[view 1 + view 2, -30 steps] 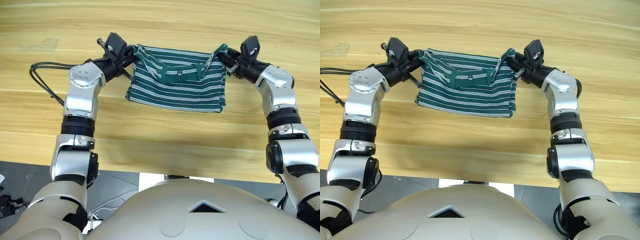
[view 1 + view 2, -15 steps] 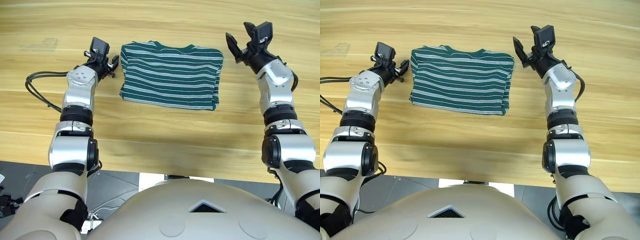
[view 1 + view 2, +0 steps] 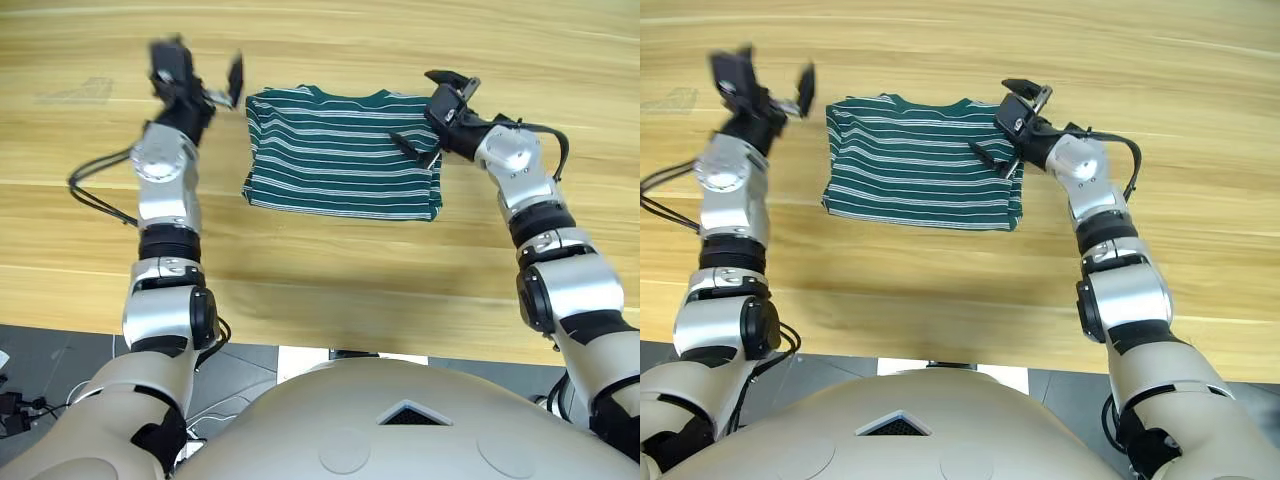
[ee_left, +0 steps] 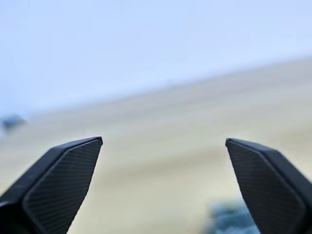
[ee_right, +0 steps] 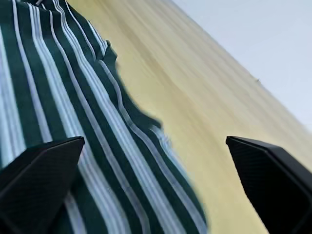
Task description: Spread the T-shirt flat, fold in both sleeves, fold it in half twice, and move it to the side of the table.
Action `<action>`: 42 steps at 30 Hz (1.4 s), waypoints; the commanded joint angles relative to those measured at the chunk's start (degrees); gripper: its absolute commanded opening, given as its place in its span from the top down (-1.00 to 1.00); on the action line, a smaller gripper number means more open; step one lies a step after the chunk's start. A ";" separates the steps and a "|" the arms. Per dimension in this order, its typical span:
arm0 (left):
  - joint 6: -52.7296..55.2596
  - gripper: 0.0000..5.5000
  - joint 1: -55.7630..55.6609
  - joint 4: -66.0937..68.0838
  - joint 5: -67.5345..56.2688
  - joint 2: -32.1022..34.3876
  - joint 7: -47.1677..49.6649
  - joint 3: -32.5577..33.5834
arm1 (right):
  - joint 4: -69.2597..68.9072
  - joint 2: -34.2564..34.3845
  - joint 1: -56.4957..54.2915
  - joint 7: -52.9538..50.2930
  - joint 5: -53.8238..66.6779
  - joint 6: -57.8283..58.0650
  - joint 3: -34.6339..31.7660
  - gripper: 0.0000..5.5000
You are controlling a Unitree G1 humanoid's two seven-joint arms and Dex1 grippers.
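The T-shirt (image 3: 340, 150), dark green with thin white stripes, lies folded into a flat rectangle on the wooden table (image 3: 320, 270), its collar at the far edge. My left gripper (image 3: 205, 78) is open and raised off the table just past the shirt's far left corner; its fingers (image 4: 63, 185) hold nothing. My right gripper (image 3: 428, 115) is open too, low over the shirt's right edge, one finger above the cloth and one toward the far corner. In the right wrist view the striped cloth (image 5: 58, 97) lies right under the spread fingers (image 5: 39, 175).
Black cables (image 3: 90, 190) loop on the table to the left of my left arm. Bare wood stretches all around the shirt, wide to the far side and the right. The table's near edge (image 3: 300, 345) runs just ahead of my body.
A second ago both grippers held the shirt's upper corners; they let go and it lies flat. Since then the left gripper has lifted up, and the right has moved over the shirt's right edge.
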 commanded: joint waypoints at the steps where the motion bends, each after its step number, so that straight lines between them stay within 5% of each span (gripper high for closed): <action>1: 1.89 -0.70 3.07 -11.62 2.80 3.11 6.22 3.02 | 6.55 -0.87 -5.35 -7.01 -7.61 0.60 4.68 -0.96; 10: 10.27 -0.70 12.91 -33.98 4.40 1.11 11.50 3.83 | 15.03 -3.54 -8.87 -12.74 -17.44 9.30 10.99 -0.96; 14: 11.75 -0.70 13.75 -36.33 6.07 0.15 10.12 0.21 | 16.42 -7.66 -6.43 -8.67 -24.32 13.10 18.06 -0.96; 17: 12.88 -0.70 15.25 -38.84 6.41 0.08 9.62 -1.09 | 13.94 -13.20 -3.56 2.45 -23.93 3.69 20.09 -0.96; 19: 13.32 -0.70 16.46 -40.22 6.33 -0.07 9.56 -1.46 | 7.13 -17.02 0.25 17.29 -15.60 -5.08 17.19 -0.96; 22: 13.64 -0.70 16.30 -40.02 5.67 -0.96 9.44 -2.46 | -25.07 -26.12 13.22 36.23 5.81 -3.33 16.85 -0.96; 25: 13.91 -0.70 15.92 -40.14 5.47 -1.33 9.14 -3.00 | -50.25 -32.36 20.98 42.58 18.32 5.19 18.47 -0.96; 29: 14.08 -0.70 15.22 -39.78 6.08 -1.07 8.48 -3.96 | -67.18 -33.28 25.32 45.80 25.70 12.71 19.99 -0.96; 42: 15.30 -0.70 18.09 -42.36 7.39 -3.22 8.20 -7.97 | -75.40 -26.37 35.36 44.48 30.46 21.98 17.50 -0.96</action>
